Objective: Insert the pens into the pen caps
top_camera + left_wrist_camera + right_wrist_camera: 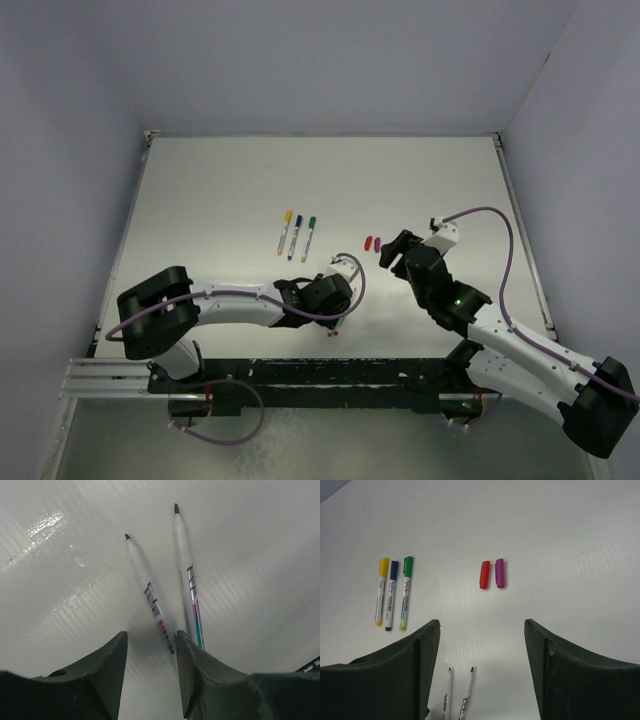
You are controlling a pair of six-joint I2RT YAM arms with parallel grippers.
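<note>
left gripper, part open and empty, stands over the red-tipped pen, which lies along one finger's inner edge; the dark-tipped pen lies just outside. right gripper, wide and empty, faces the red cap and purple cap across bare counter.

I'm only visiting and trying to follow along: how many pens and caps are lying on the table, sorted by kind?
Capped pens: 3 (yellow, blue, green)
Uncapped pens: 2
Loose caps: 2 (red, purple)
Total: 7
</note>
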